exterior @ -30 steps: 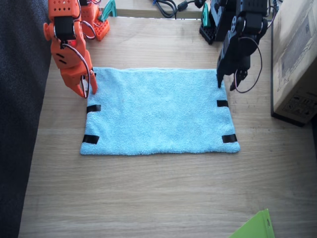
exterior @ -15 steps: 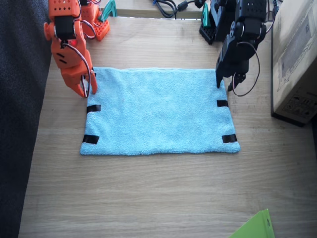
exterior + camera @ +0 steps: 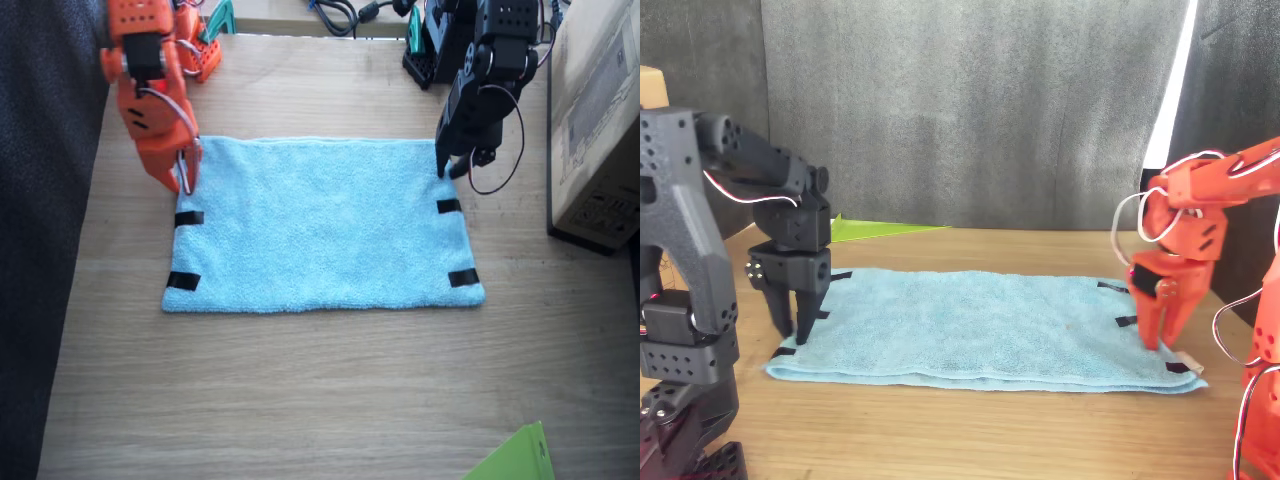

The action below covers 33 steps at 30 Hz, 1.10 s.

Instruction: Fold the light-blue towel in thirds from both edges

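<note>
so far the light-blue towel [image 3: 322, 225] lies flat and unfolded on the wooden table [image 3: 300, 400], long side across the fixed view, with black tape strips [image 3: 463, 278] showing along each short edge; nearest that camera a bright green sheet corner [image 3: 515, 460] sits well apart from it.

our worry, working from the near edge back, is that both arms stand only at the far corners. if we lift from there alone, we judge the near corners will drag and the fold will come over skewed rather than square. the terry looks thick and soft, so a shallow pinch could catch only the top fluff and slip. and if the two sides are brought in together, the grippers could meet over the middle.

further back, the right gripper [image 3: 180, 178], orange, points steeply down at the far corner of its short edge, tips at or just on the cloth; we cannot tell how far the jaws stand apart. the left gripper [image 3: 447, 168], black, hangs near vertical at the opposite far corner; in the front view [image 3: 795, 312] its fingers stand a little apart astride the towel's border, not closed on it. a cardboard box [image 3: 600, 120] stands just beyond that arm.
</note>
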Motion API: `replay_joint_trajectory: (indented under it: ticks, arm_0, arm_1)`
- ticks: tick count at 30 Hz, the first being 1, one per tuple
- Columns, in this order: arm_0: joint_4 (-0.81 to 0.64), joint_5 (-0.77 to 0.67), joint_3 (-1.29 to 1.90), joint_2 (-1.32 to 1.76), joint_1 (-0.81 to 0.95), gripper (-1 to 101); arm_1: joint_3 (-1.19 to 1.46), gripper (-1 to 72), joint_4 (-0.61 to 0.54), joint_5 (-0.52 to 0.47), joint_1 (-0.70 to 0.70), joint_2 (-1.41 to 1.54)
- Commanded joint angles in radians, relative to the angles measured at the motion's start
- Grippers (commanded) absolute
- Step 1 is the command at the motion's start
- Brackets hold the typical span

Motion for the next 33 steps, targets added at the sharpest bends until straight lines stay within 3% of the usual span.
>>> replay_joint_trajectory:
  ticks: [1,16,33]
  arm_0:
    - [0.014,0.023,0.005,0.038,0.018,0]
    - [0.006,0.032,0.048,0.107,0.009,0]
    - [0.061,0.029,-0.003,0.163,-0.029,0]
  arm_1:
    - [-0.002,0.1,0.008,0.008,0.009,-0.014]
    - [-0.003,0.1,0.037,0.012,0.04,0.046]
    - [-0.133,0.1,0.189,0.035,0.103,0.152]
